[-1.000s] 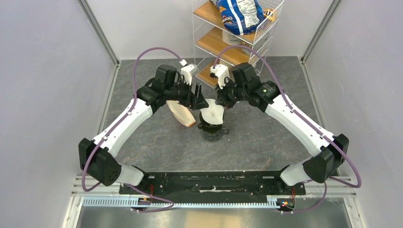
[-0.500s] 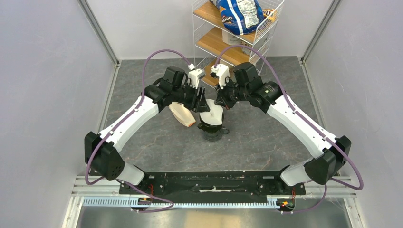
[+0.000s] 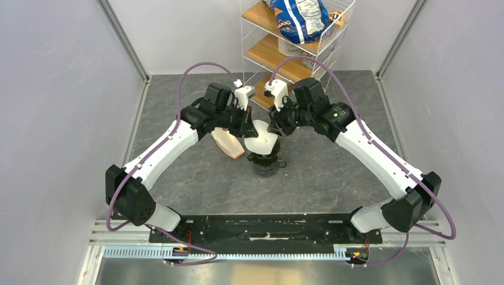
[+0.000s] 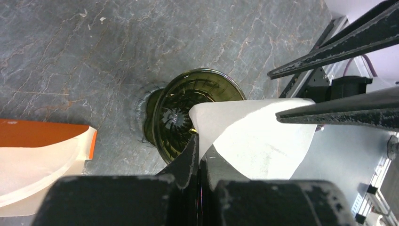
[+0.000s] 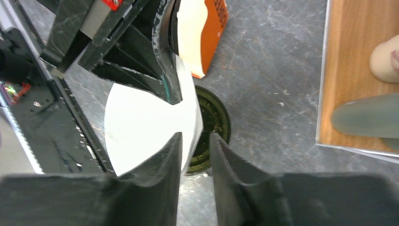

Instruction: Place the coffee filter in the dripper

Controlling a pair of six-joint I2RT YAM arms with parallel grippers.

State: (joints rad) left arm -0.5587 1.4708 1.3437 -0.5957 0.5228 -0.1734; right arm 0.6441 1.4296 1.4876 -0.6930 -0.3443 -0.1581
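The dripper (image 3: 265,163) stands upright on a clear glass pot, out in front of the two arm bases and roughly midway between them. The white paper filter (image 3: 261,142) is over its mouth, tilted and only partly covering it. In the left wrist view you can see the ribbed inside of the cup open beside the paper. Whether the paper touches the rim you cannot tell.

Your left hand (image 4: 200,148) is closed tight, its fingers pinching one edge of the filter. Your right hand (image 5: 195,137) faces it from the other side with its fingers a little apart. The filter's edge lies in that narrow gap, but the fingers are not pressed onto it.

Just left of the dripper, a tan packet (image 3: 229,144) with an orange end lies flat, partly under your left hand. At the far edge stands a wire shelf rack (image 3: 285,59) with wooden boards, and a blue bag (image 3: 297,18) lies on its top level.
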